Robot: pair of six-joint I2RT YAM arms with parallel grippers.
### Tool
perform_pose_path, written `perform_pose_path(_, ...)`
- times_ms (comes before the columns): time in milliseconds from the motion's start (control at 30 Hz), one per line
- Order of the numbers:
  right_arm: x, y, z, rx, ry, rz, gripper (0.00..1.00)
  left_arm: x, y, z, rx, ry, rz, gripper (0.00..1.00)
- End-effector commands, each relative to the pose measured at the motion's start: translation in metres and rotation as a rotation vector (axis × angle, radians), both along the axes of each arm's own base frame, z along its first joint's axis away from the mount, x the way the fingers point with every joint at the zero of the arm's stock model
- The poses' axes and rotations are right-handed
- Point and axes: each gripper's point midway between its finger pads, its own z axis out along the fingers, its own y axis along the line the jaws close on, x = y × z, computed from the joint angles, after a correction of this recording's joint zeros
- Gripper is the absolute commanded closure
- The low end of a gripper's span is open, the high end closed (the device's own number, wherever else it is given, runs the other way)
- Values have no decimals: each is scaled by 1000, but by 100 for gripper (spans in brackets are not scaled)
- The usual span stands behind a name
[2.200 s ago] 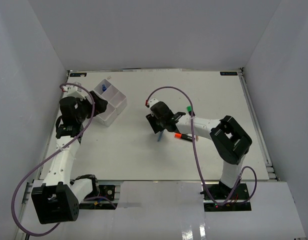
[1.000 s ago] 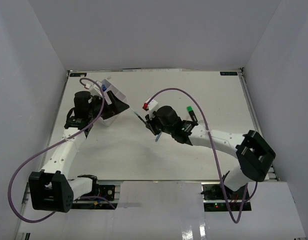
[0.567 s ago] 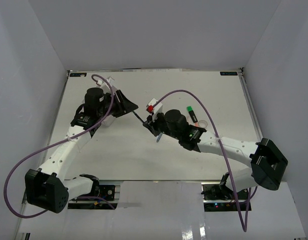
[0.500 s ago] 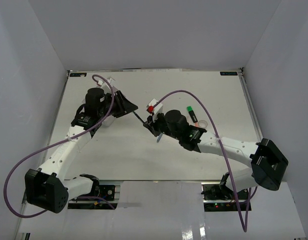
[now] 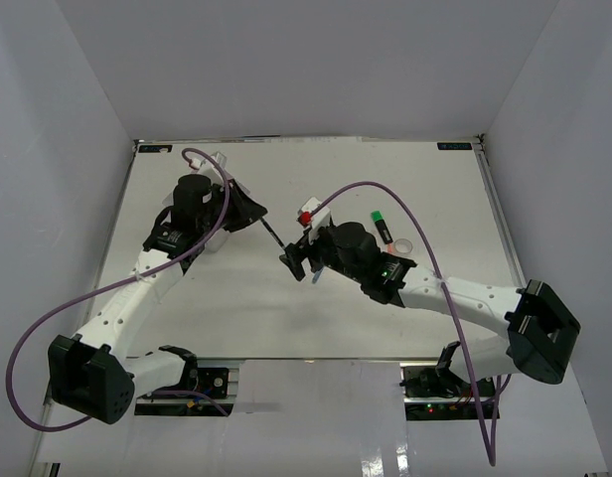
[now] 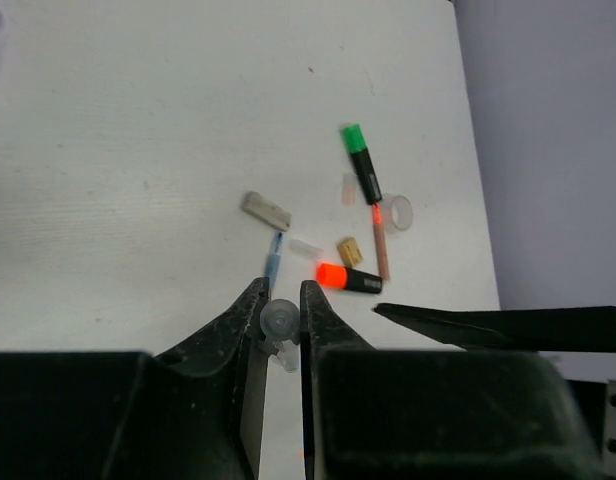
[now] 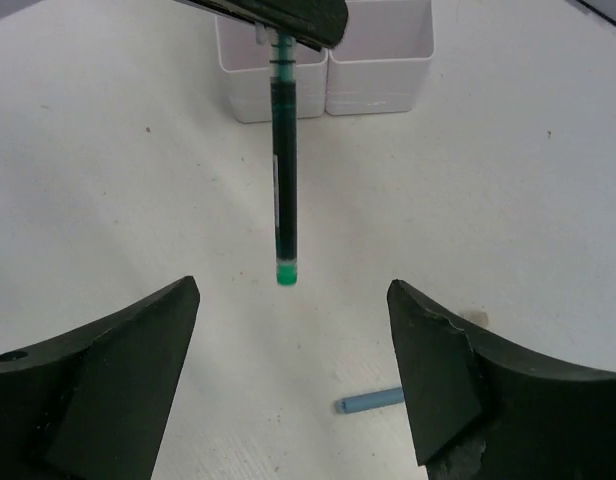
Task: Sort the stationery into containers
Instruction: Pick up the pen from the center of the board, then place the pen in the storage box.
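Note:
A thin dark pen (image 7: 284,170) with a green end hangs in the air above the table, and my left gripper (image 6: 282,286) is shut on its clear top end (image 6: 280,318). In the top view the pen (image 5: 274,234) slants between the two grippers. My right gripper (image 7: 291,288) stands wide open just below the green end, touching nothing. The white tray (image 7: 328,50) stands behind the pen. More stationery lies on the table: a green highlighter (image 6: 360,160), an orange highlighter (image 6: 348,279), a blue pen (image 6: 274,265), a pink pen (image 6: 380,240), a tape ring (image 6: 398,212) and erasers (image 6: 266,209).
In the top view the left wrist (image 5: 197,204) covers most of the tray. The green highlighter (image 5: 381,225) and tape ring (image 5: 403,244) lie just behind the right arm. A blue pen (image 7: 371,401) lies on the table under the right gripper.
My left gripper swung from the tray toward the middle and shut on the pen's top end. My right gripper, which held the pen, has risen and opened.

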Motion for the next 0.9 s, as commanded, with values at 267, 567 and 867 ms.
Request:
perform_pose_path(267,12,-72,-2,-29,-65,-264,10,73,173,51,260,-230,686,93)
perform_pose_path(567,9,-104,-17,-52,-73,-317,10,100,256,55,253,-321,971,92)
perform_pose_path(867,8,-118,-26,-65,-74,-347,10,114,273,-4,275,-248,1039,84)
